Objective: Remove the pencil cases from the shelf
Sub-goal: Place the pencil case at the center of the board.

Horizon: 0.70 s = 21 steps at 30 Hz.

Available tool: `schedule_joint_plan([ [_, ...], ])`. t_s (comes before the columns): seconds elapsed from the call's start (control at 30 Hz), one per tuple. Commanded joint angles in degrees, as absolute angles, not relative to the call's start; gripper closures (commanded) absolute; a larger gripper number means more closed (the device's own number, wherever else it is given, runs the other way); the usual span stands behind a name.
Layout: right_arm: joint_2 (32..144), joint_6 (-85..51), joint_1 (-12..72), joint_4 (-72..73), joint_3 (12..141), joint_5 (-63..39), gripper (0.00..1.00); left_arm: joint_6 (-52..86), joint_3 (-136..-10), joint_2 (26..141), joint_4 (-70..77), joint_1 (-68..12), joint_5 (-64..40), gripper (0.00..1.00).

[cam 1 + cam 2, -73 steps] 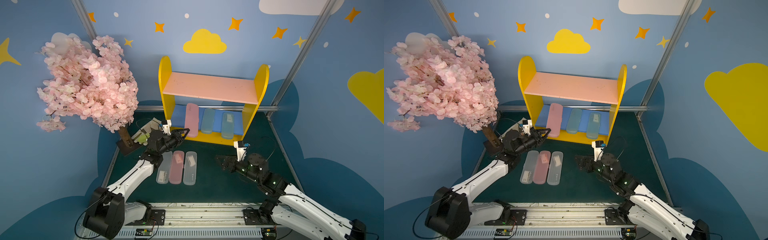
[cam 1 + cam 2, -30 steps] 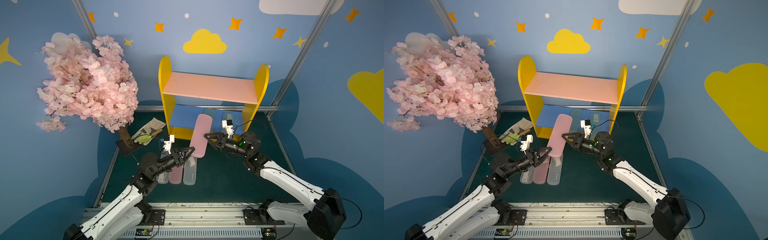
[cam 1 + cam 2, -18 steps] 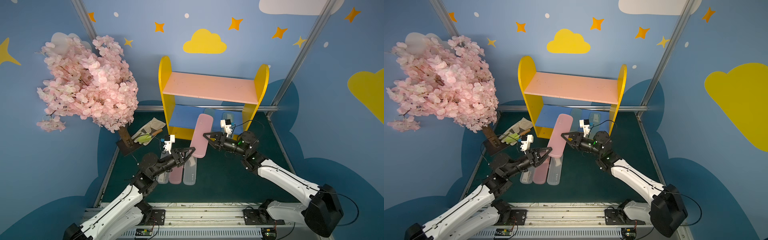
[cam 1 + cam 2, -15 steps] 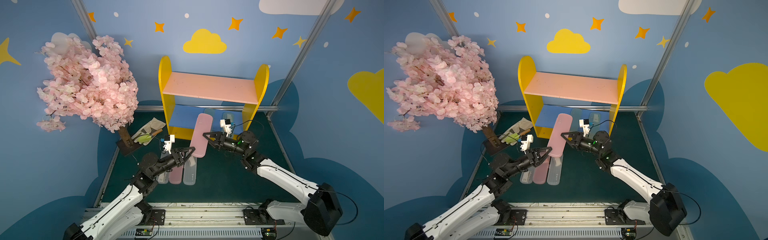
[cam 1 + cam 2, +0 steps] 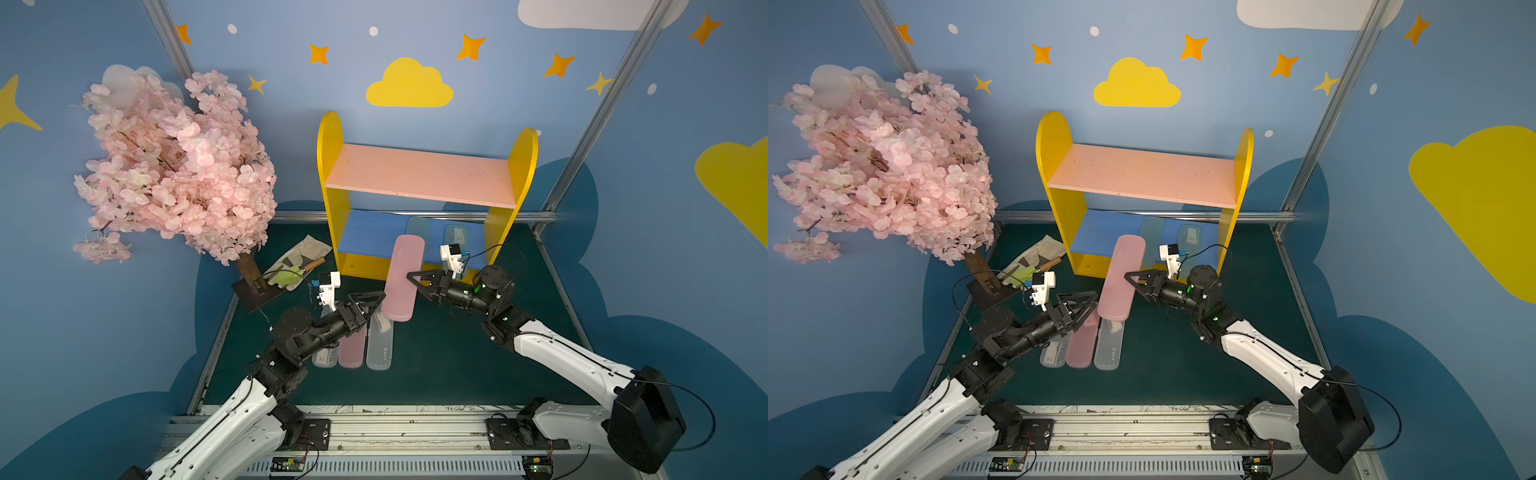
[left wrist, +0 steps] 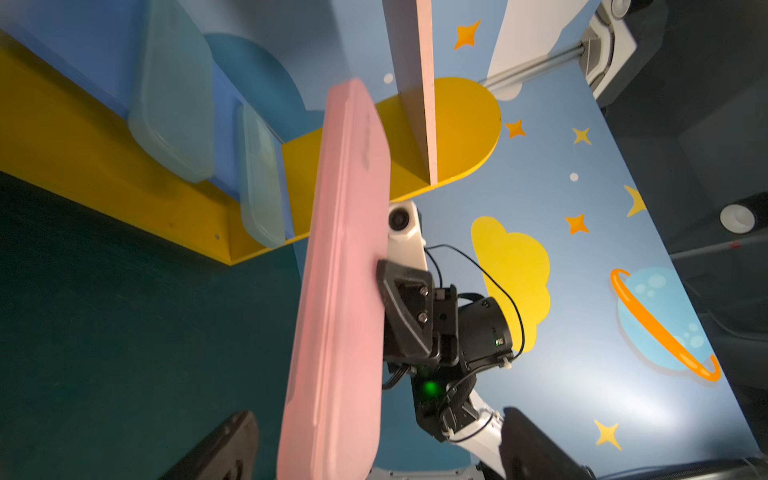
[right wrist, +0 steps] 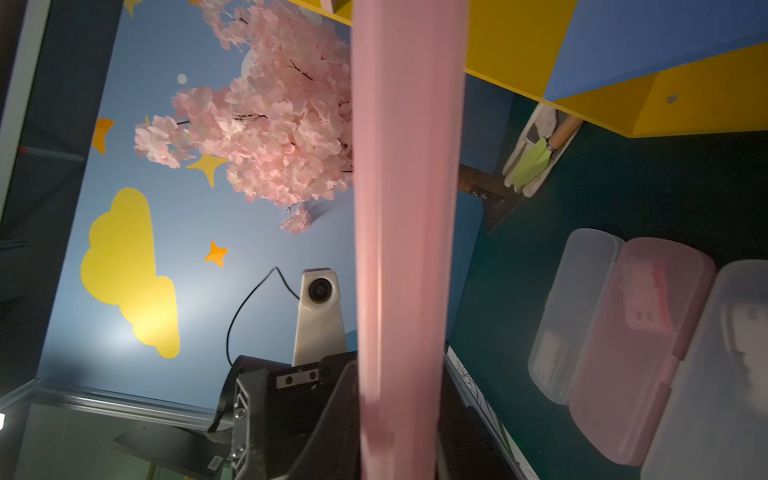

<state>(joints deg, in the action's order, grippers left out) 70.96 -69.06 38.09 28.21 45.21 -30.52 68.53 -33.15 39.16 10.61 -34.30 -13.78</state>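
A pink pencil case (image 5: 401, 278) (image 5: 1121, 278) hangs tilted in front of the shelf (image 5: 419, 174). My right gripper (image 5: 409, 276) (image 7: 399, 415) is shut on its right edge. The left gripper (image 5: 374, 301) (image 6: 378, 415) stands open around the case's lower end (image 6: 332, 374), its fingers apart from it. Two pale blue pencil cases (image 5: 417, 226) (image 5: 455, 235) lie on the shelf's blue lower board. On the mat, partly under the left arm, lie a frosted case (image 5: 325, 357), a pink one (image 5: 352, 351) and another frosted one (image 5: 380, 345).
A pink blossom tree (image 5: 174, 166) on a dark base plate (image 5: 257, 291) stands at the left. A glove with a green trowel (image 5: 297, 266) lies beside the shelf. Metal frame posts and blue walls close in the green mat (image 5: 436, 365).
The left gripper has opened and let go of the pink case. The right gripper has shut on it. The case has stayed nearly in place.
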Motion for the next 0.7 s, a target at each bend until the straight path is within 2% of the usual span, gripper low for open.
schedule_joint_plan([
  [0.0,67.9,-61.2,37.9,19.0,43.7,-30.0,0.83,62.5,-34.7,36.8,-1.0,-34.4,-6.9,0.02],
  [0.2,65.3,-52.2,37.9,7.2,39.0,-27.9,0.83,58.7,-33.8,32.4,-9.1,-34.3,-0.4,0.00],
  [0.43,65.6,-51.5,37.9,8.6,31.4,-26.0,0.83,59.5,-31.4,30.3,-9.4,-34.3,0.8,0.00],
  [0.67,72.8,-48.9,38.1,14.2,31.2,-28.2,0.83,60.1,-30.5,31.5,-7.7,-34.2,0.0,0.00],
])
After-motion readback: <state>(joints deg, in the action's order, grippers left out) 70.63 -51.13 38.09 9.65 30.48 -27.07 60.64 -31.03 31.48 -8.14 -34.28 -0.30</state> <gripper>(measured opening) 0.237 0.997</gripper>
